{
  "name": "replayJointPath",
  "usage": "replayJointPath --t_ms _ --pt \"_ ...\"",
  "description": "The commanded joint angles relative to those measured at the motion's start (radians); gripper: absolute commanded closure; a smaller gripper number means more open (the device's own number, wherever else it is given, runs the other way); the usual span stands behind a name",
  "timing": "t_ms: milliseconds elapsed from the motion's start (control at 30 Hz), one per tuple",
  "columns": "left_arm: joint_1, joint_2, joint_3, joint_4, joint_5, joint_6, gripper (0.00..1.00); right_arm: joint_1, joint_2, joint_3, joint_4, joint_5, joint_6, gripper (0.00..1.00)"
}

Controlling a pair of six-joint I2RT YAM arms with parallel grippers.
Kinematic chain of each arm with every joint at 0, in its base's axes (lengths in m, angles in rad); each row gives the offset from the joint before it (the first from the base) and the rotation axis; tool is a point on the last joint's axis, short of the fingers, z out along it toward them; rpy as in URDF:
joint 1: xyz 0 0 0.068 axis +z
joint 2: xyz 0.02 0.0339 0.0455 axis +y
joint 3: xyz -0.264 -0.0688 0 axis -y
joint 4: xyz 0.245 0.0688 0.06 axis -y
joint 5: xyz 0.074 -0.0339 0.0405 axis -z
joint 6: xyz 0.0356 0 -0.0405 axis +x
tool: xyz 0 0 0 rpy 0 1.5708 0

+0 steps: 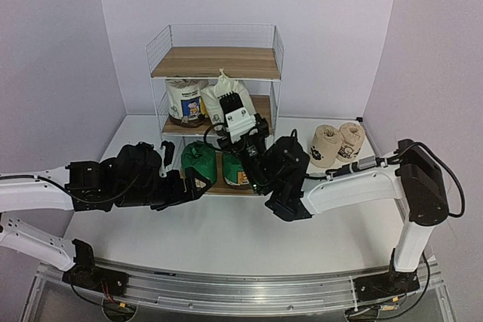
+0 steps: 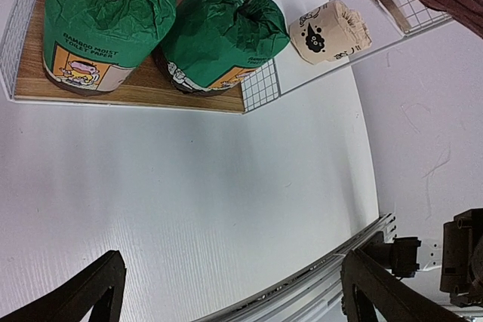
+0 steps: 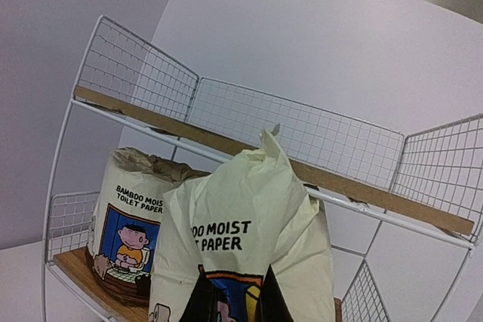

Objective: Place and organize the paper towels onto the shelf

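- The right end effector (image 3: 234,295) is clamped tight on a white toilet paper roll (image 3: 249,216) at the shelf's (image 3: 136,73) middle tier. The roll's base is cut off, so contact with the board is unclear.
- Another white roll (image 3: 130,220) stands beside it.
- The left end effector (image 2: 230,284) gapes wide, empty, over the desk (image 2: 189,186).
- Its camera shows two green rolls (image 2: 106,20) on the bottom board; overhead, the arms partly mask them.
- Overhead shows two tan rolls (image 1: 326,145) on the desk; the left wrist camera shows one.

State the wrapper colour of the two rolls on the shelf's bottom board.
Both plump wrapped rolls are green; clearest in the left wrist view.
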Motion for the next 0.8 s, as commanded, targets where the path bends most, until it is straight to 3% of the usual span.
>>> replayJointPath --t_ms 0,367,767 --pt "0.003 0.003 0.007 0.015 -0.011 0.000 0.00 -0.013 0.008 0.063 0.171 0.023 0.001 1.00" --pt "0.002 0.003 0.004 0.012 -0.012 -0.003 0.00 -0.039 0.047 0.057 0.170 0.066 0.007 0.96" --pt "0.002 0.017 0.012 0.001 -0.015 -0.004 0.00 -0.040 0.014 -0.095 0.170 0.124 0.102 0.62"
